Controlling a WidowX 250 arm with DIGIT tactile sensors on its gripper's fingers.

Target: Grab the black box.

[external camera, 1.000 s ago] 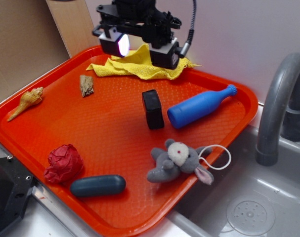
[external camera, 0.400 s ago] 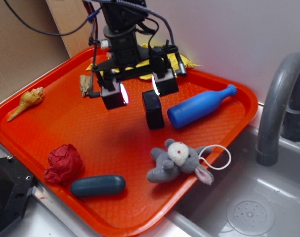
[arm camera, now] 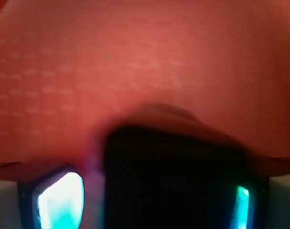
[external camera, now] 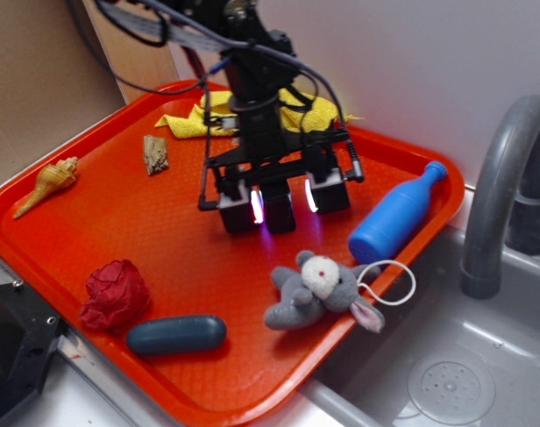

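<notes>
The black box (external camera: pixel 279 207) stands upright on the orange tray (external camera: pixel 118 222), between the two lit fingers of my gripper (external camera: pixel 283 209). The gripper is down at tray level and open around the box. In the wrist view the black box (arm camera: pixel 173 181) fills the space between the pads. A narrow gap shows between it and the left pad (arm camera: pixel 59 200), while the right pad (arm camera: pixel 241 205) sits right at its edge.
A blue bottle (external camera: pixel 396 216) lies just right of the gripper. A grey plush mouse (external camera: pixel 318 286) is in front, with a dark blue capsule bar (external camera: pixel 176 334) and a red crumpled ball (external camera: pixel 116 294) near the tray's front edge. Shell (external camera: pixel 47 182), wood chip (external camera: pixel 156 153) and yellow cloth (external camera: pixel 198 116) lie left and behind. Faucet (external camera: pixel 505 178) at right.
The gripper came down from above the cloth and now straddles the black box. The blue bottle has shifted right and turned more upright in the picture.
</notes>
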